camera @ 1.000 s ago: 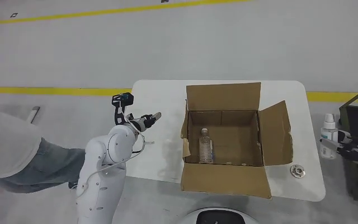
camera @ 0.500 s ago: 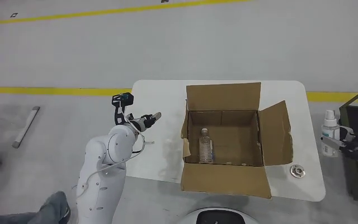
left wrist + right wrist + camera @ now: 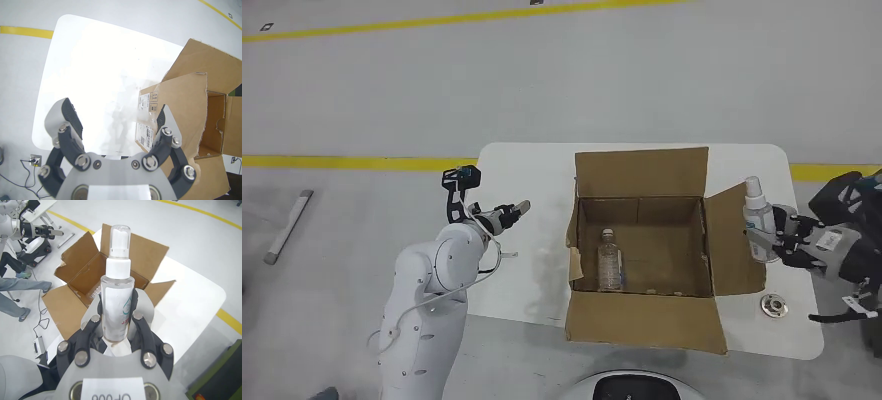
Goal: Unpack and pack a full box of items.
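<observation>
An open cardboard box point(image 3: 642, 330) stands on the white table point(image 3: 532, 200), flaps spread. A clear water bottle point(image 3: 611, 262) lies on its floor. My right gripper point(image 3: 770, 237) is shut on a white spray bottle point(image 3: 756, 215) with a clear cap, held just outside the box's right flap point(image 3: 734, 235). In the right wrist view the spray bottle point(image 3: 117, 298) stands between the fingers point(image 3: 135, 298) with the box point(image 3: 79, 275) beyond. My left gripper point(image 3: 514, 211) hangs open over the table's left part; in its wrist view the left gripper point(image 3: 113, 113) has nothing between its fingers, with the box point(image 3: 179, 106) beside it.
A small round metal lid point(image 3: 774, 305) lies on the table near its front right corner. A dark green bin point(image 3: 223, 370) stands off the table's right side. Bare table surface lies left of the box.
My right arm has swung in from the right edge, carrying the spray bottle to the box's right flap. The left arm has not moved.
</observation>
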